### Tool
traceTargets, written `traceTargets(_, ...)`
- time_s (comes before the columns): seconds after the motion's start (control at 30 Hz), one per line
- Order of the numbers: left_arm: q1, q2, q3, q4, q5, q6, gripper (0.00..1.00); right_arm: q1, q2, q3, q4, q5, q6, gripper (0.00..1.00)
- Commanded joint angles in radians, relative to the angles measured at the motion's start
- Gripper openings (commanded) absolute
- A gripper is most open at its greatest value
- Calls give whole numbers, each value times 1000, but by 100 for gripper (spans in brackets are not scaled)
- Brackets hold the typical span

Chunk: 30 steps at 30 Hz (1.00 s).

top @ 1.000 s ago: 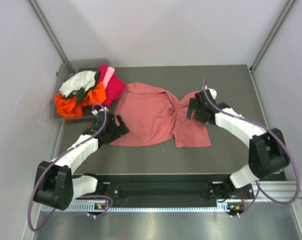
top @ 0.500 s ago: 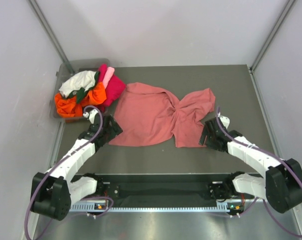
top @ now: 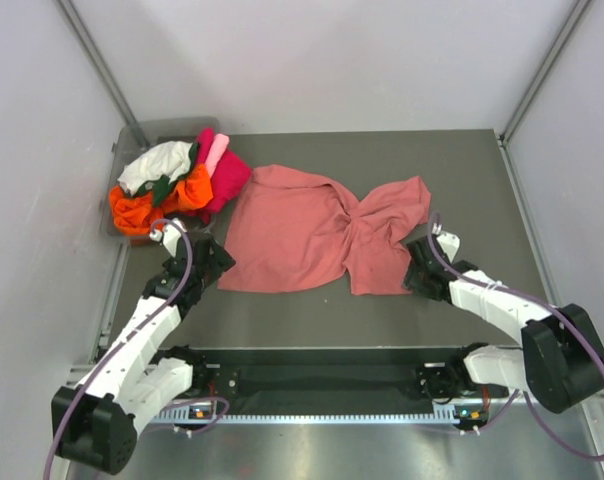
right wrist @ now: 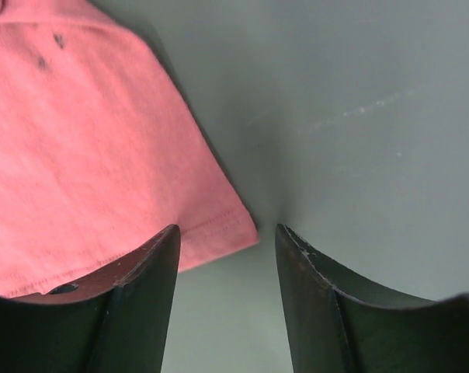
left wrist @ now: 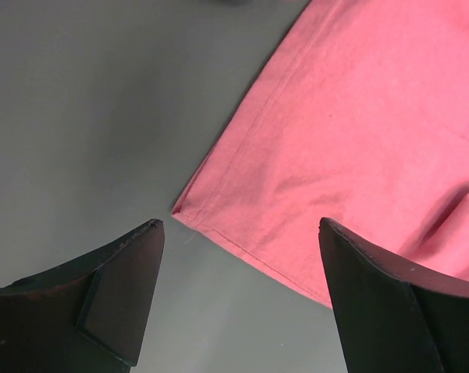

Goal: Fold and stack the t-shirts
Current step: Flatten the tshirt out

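Both empty, the left claw (left wrist: pixel 238 227) gapes wide and the right claw (right wrist: pixel 227 231) half-open over the shirt's (top: pixel 292 235) near corners. They look poised to pinch for a fold.

A grey table (top: pixel 462 170) lies under both grippers, with bare stretches left of the left gripper (top: pixel 214 264) and right of the right gripper (top: pixel 420 273). A clear plastic bin (top: pixel 140 130) sits beyond the left gripper, at the far-left corner. White walls (top: pixel 332 60) stand beyond and beside them, with metal posts (top: pixel 94 62) slanting at the corners. A metal rail (top: pixel 322 418) runs behind both, along the near edge.
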Motion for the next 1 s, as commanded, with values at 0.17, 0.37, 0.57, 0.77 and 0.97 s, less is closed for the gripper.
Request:
traceTargets(0.17, 2, -91, -4, -42, -64, -8, 86, -5, 100, 65, 13, 45, 36, 36)
traceTargets(0.37, 2, -78, 3, -59, -62, 32, 86, -8, 80, 37, 18, 22, 60, 0)
traceTargets(0.57, 2, -19, -17, -27, -17, 41, 87, -86, -7, 54, -40, 90, 41, 0)
traceTargets(0.77, 0, 61, -27, 14, 59, 44, 87, -220, -138, 59, -51, 121, 14, 0)
traceTargets(0.97, 0, 81, -64, 94, 117, 59, 83, -231, -169, 37, 53, 100, -68, 0)
